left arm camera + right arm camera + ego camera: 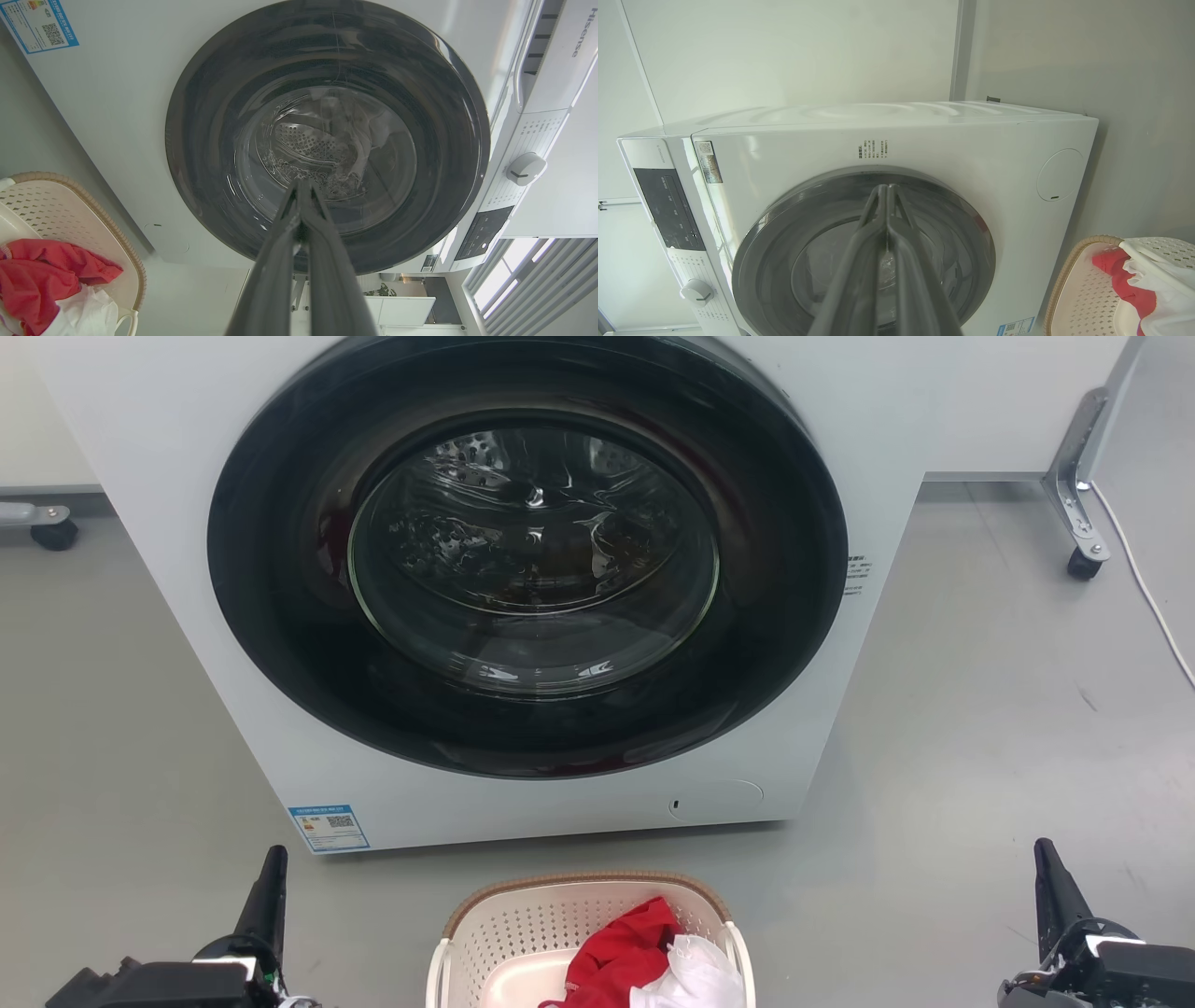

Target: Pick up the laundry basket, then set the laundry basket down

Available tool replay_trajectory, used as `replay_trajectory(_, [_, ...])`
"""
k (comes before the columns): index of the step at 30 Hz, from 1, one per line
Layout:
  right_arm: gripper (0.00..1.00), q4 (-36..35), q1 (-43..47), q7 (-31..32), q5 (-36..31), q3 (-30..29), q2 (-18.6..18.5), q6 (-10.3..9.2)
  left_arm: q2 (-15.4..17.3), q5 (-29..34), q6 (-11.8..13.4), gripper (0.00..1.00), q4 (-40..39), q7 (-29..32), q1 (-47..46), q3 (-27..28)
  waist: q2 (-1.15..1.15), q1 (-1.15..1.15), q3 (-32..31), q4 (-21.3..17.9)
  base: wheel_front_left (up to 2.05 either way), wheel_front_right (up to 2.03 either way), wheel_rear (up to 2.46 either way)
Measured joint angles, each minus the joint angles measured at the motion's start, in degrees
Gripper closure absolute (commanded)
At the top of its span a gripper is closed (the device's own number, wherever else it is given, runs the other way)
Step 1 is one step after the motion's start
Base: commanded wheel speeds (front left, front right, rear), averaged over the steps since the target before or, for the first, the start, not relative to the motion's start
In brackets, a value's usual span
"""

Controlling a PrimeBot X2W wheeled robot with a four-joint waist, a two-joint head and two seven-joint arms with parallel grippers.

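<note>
On grey floor (pixel 980 728): laundry basket (pixel 523 924), washer (pixel 887 411)

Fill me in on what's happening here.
Nothing is being handled yet. The laundry basket, holding a red garment and a white garment, sits on the floor in front of the closed washer. The left gripper and right gripper hang on either side of it, fingers pressed together, gripping nothing.
</note>
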Motion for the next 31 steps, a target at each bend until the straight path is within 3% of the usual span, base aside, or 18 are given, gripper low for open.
replay_trajectory(31, [1.0, 0.0, 0.0, 0.0, 0.07, 0.0, 0.01, 0.0, -0.01, 0.0, 0.0, 1.0, 0.02, 0.0, 0.0, -0.01, 0.0, 0.0, 0.0, 0.0, 0.0, 0.0, 0.0])
